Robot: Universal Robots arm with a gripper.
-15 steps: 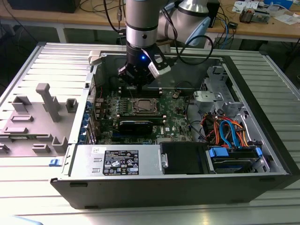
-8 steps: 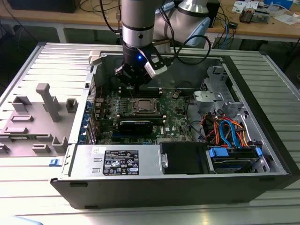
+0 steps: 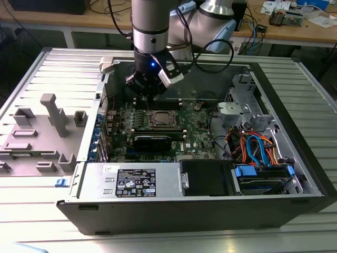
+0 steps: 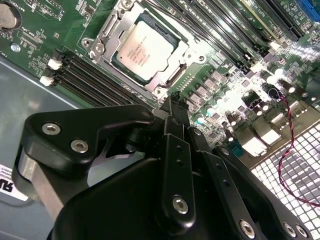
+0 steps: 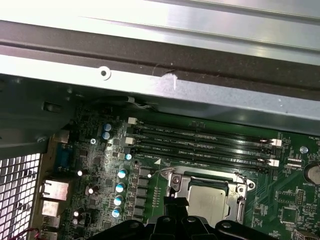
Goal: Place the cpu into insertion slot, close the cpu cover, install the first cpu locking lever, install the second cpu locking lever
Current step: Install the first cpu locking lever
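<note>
Fingers [image 4: 172, 112] of the one gripper [image 4: 175, 107] are pressed together, empty, just above the insertion slot [image 4: 107, 30]. One cpu [image 4: 142, 47] is seated there, framed by one cpu cover [image 4: 192, 52], beside four memory slots [image 5: 200, 142].

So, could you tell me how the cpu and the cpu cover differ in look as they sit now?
The cpu is a solid square with a dull, pale metal top, while the cpu cover is a thin bright frame with a square window cut through it. The cpu fills the middle; the cpu cover runs around its edge, closed down over it. Both are silver, square and lie flat in the insertion slot on the green board.
</note>
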